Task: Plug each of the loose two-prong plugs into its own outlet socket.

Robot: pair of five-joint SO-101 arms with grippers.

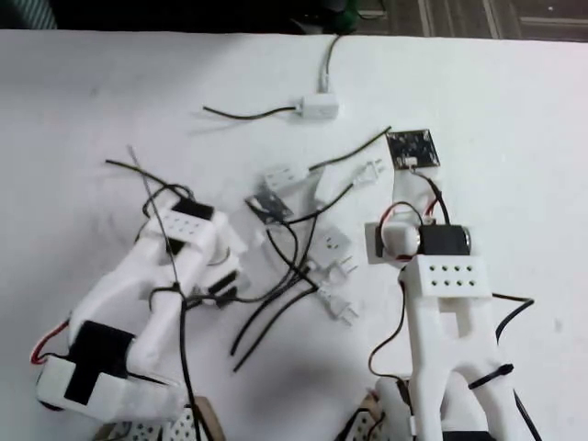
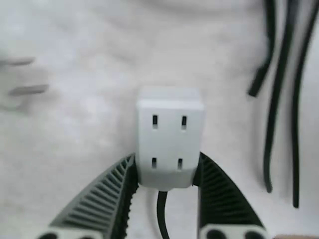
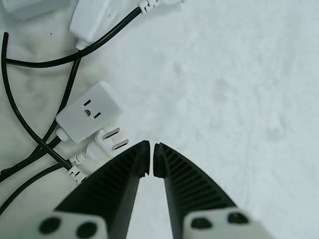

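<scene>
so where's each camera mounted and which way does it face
High view: fixed above the table, facing down; left arm and right arm both show.
Left wrist view: on the left wrist, facing the table past the left gripper, shut on an outlet block.
Right wrist view: on the right wrist, facing down past the shut right gripper at a socket and a plug.
Shared: high and right wrist views both hold that socket and plug.

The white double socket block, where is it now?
Left wrist view: the double socket block sits clamped in the left gripper, with black cables on the table beside it.
</scene>
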